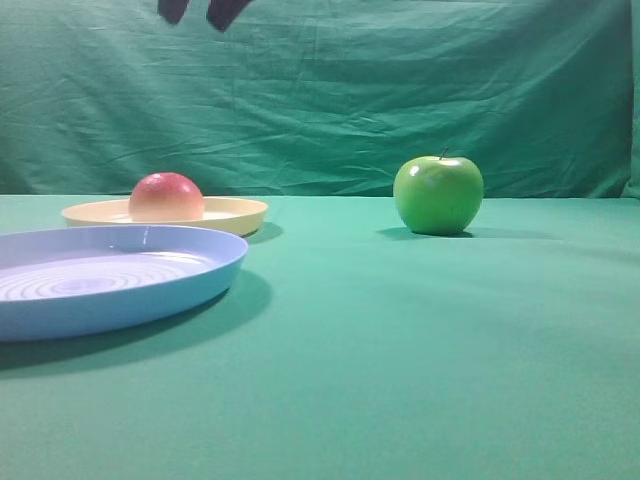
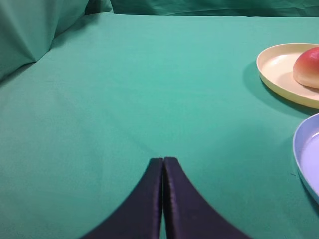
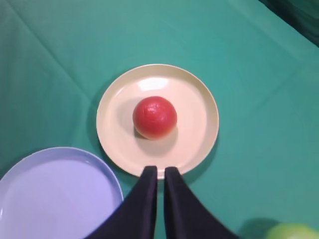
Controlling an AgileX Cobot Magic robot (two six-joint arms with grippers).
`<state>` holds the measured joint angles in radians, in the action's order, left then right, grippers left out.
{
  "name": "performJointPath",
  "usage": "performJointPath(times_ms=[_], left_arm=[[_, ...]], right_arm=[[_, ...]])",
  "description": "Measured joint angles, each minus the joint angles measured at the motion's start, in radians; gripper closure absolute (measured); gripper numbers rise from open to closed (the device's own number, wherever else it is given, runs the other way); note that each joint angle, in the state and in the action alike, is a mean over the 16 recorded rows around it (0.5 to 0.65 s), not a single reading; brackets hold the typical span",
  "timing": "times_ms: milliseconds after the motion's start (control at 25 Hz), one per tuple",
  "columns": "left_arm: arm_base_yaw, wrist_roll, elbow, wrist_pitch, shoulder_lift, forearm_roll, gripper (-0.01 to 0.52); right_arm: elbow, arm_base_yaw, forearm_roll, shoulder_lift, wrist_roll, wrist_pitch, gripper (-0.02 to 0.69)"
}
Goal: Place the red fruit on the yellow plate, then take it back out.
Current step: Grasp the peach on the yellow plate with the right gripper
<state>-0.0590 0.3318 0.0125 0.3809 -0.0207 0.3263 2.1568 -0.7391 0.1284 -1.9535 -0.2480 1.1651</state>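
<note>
Green cloth covers the bench and hangs wrinkled behind it. Nearest the front edge at the left lies a light blue plate (image 1: 110,280) with concentric ridges. Just behind it, apart, sits the yellow plate (image 1: 235,212), and the red fruit (image 3: 154,117) rests near its centre, red side up, yellowish base down; being round, it has no long axis. The green apple (image 1: 438,195) stands upright, stem up, well to the right. Above the yellow plate the right end effector (image 3: 159,171) hangs empty, fingers nearly together. The left end effector (image 2: 163,160) hangs over bare cloth, fingers together.
</note>
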Motion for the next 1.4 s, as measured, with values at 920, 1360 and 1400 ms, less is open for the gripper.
performJointPath(times_ms=[920,1360,1400], left_arm=[[0.000,0.000,0.000,0.000,0.000,0.000,0.514],[0.000,-0.002,0.000,0.000,0.000,0.000,0.514],[0.000,-0.002,0.000,0.000,0.000,0.000,0.514]], right_arm=[[-0.093,0.009,-0.204,0.534,0.210,0.112,0.665],[-0.552,0.081,-0.321,0.945,0.248,-0.007,0.665],[-0.604,0.099,-0.326,0.984,0.249,-0.030,0.665]])
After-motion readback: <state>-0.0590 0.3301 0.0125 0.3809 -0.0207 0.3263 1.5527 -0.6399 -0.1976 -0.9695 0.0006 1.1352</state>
